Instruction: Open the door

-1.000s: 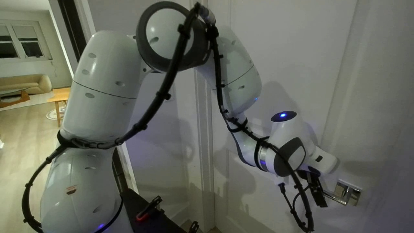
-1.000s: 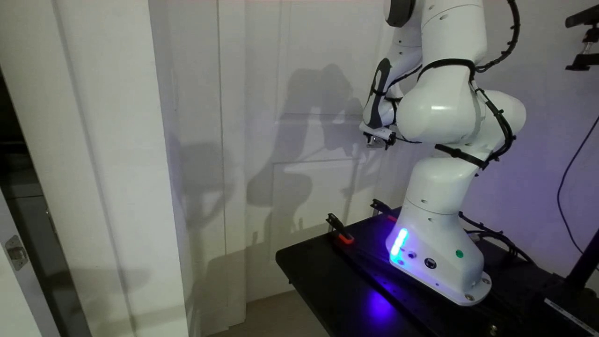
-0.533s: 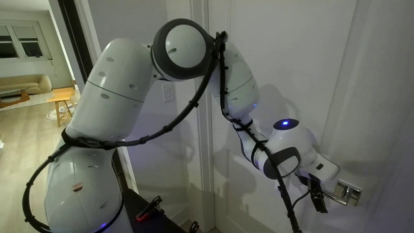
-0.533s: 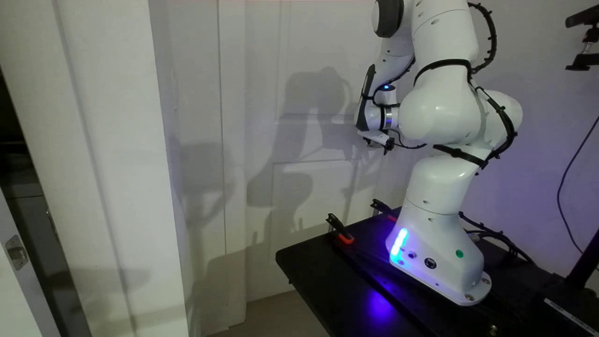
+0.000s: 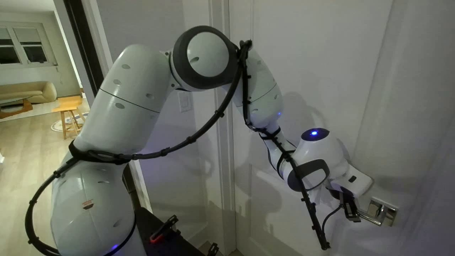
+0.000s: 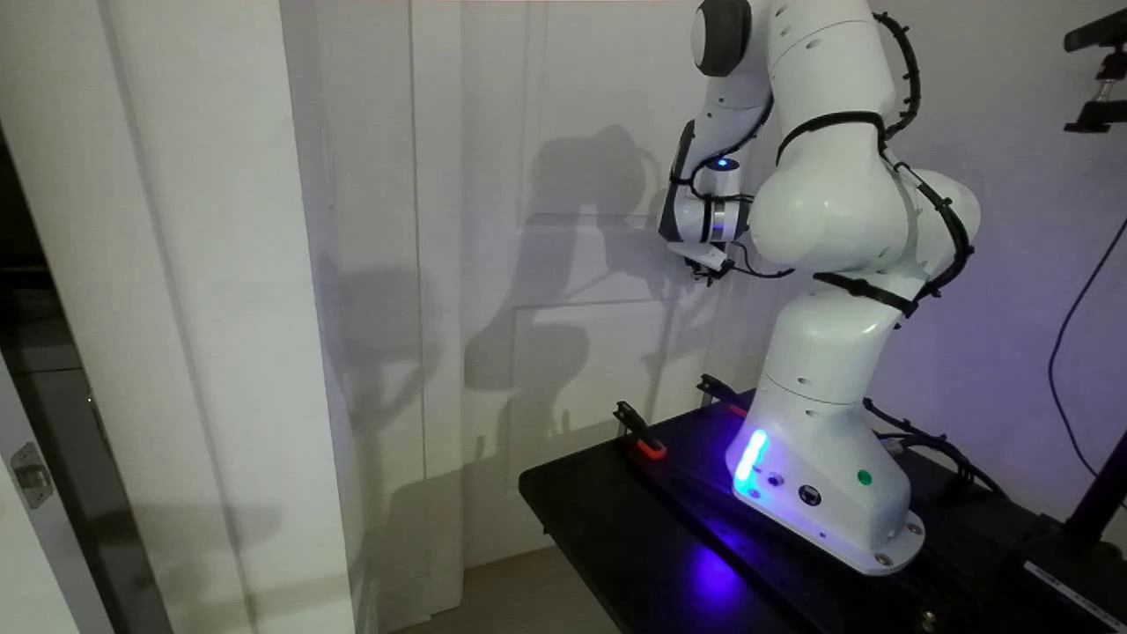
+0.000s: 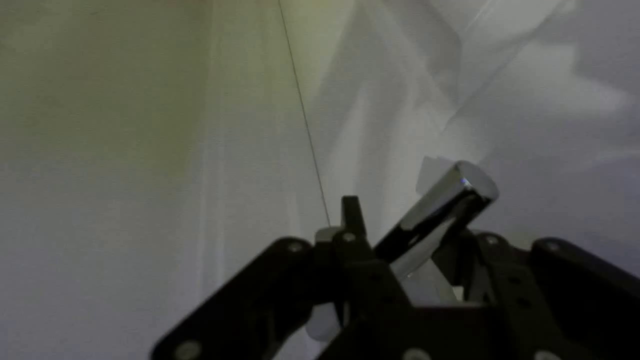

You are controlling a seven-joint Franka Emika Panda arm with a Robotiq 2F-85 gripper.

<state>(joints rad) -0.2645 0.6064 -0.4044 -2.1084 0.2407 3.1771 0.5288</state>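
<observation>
White door looks closed, beyond arm; probably weighty. Chrome lever between fingers, clamped or loose, can't tell; likely rigid, slick, best held near free end.

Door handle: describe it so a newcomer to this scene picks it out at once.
In an exterior view, find the white panelled door, then the black gripper before it. Right of that sits a shiny metal plate. The door handle is the slim lever running from plate toward gripper: rod-shaped where the plate is flat, silver where the gripper is black.
</observation>
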